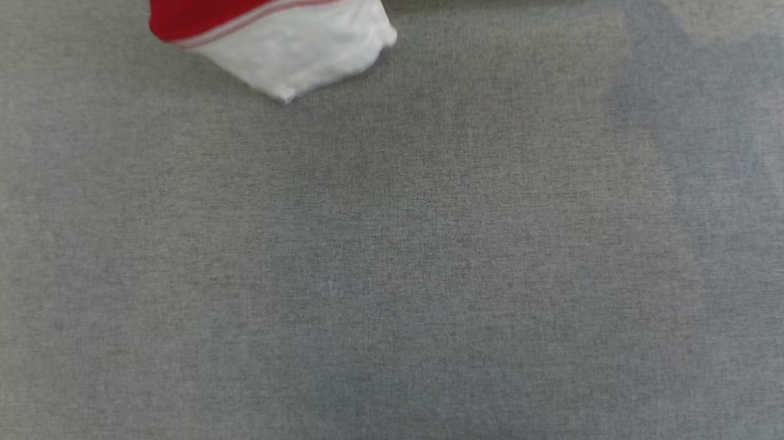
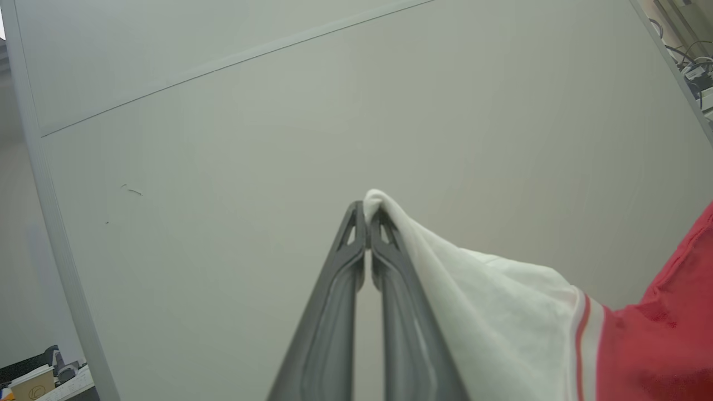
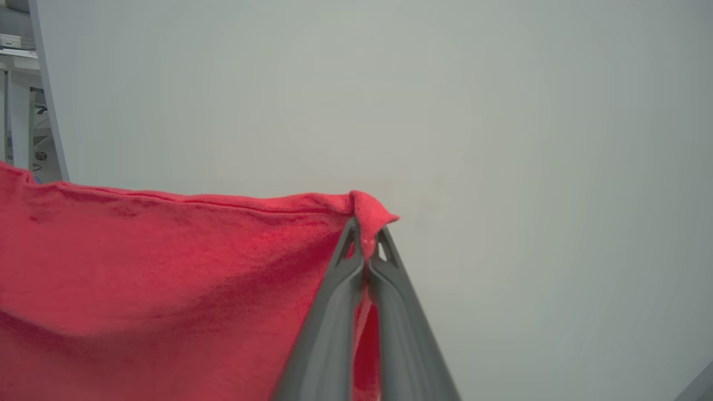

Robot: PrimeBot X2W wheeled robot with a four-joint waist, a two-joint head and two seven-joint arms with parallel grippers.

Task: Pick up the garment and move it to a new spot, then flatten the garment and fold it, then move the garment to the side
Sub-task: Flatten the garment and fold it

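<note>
Grey woven fabric surface (image 1: 395, 280) is stretching beneath the red jersey T-shirt with a white sleeve and striped trim (image 1: 275, 31), which is showing at the head view's top edge. The left gripper (image 2: 367, 217) is pinching the white sleeve tip, and the right gripper (image 3: 365, 236) is clamping a red corner, both before a pale wall panel (image 2: 250, 139).
</note>
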